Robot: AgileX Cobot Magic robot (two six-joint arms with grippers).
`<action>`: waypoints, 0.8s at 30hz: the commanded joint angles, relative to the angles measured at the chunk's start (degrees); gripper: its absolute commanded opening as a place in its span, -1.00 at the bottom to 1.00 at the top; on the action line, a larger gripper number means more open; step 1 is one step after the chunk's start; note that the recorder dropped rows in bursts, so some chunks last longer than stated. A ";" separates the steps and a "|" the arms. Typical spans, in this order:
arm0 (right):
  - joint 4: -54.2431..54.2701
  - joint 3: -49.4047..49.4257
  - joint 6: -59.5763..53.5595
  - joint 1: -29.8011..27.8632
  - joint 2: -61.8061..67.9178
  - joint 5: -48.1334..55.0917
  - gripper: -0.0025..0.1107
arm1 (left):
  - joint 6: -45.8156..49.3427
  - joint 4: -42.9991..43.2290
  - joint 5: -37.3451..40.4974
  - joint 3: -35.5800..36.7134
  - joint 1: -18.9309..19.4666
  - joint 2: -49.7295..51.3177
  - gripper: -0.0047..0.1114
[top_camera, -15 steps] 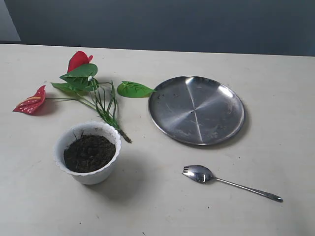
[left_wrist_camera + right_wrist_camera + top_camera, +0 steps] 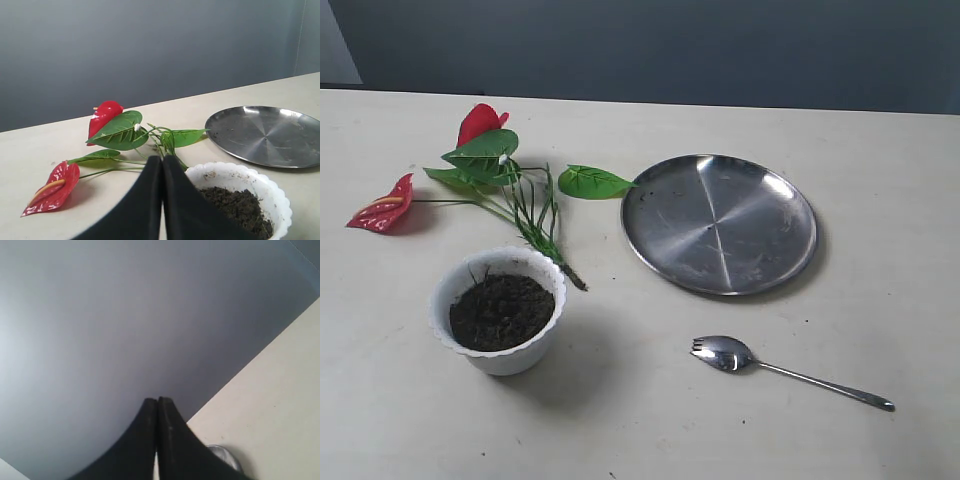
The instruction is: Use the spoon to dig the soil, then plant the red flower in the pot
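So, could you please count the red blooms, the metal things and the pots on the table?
Red blooms: 2
Metal things: 2, the plate and the spoon
Pots: 1
Total: 5

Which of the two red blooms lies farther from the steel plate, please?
The lone bloom on the long side stem; the other bloom nestles against the leaves.
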 commanded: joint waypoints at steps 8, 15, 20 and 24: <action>18.05 0.11 0.03 -0.41 -0.21 -2.11 -0.97 | -0.21 0.00 -0.74 0.12 -0.21 -0.26 -0.91; 19.29 0.06 0.26 -0.41 -0.21 -12.00 -0.97 | -0.21 0.00 -0.74 0.12 -0.21 -0.26 -0.91; 9.35 -4.54 -4.05 -0.30 -0.21 -20.49 -0.97 | -0.21 0.00 -0.74 0.12 -0.21 -0.26 -0.91; -0.58 -14.54 -16.13 -0.30 6.17 -19.87 -0.97 | -0.21 0.00 -0.74 0.12 -0.21 -0.26 -0.91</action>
